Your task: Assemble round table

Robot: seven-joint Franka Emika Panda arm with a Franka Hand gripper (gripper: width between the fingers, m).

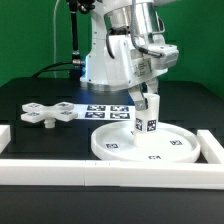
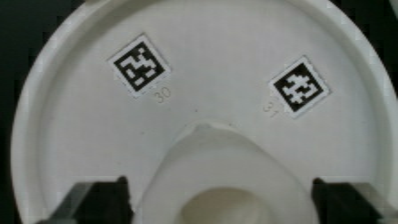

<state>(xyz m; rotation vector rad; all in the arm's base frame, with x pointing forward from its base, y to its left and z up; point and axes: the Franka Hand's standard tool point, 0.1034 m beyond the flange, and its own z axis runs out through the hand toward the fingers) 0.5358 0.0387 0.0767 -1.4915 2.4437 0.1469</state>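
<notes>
The large round disc point(image 1: 118, 148) lies flat on the black table at the exterior view's right of centre. The short cylinder leg point(image 1: 147, 119) stands upright on the disc, near its middle. My gripper point(image 1: 148, 100) comes straight down and is open around the leg's upper part. In the wrist view the disc point(image 2: 214, 60) fills the picture with two square tags on it. The leg point(image 2: 222, 165) shows end-on, and a dark finger point(image 2: 100, 202) stands at each side of it. The small cross-shaped base point(image 1: 45, 113) lies loose at the exterior view's left, apart from the disc.
The marker board point(image 1: 104, 110) lies flat just behind the disc. White border rails run along the front point(image 1: 60, 172), the right point(image 1: 212, 148) and the left point(image 1: 4, 136) of the table. A black cable hangs behind the arm.
</notes>
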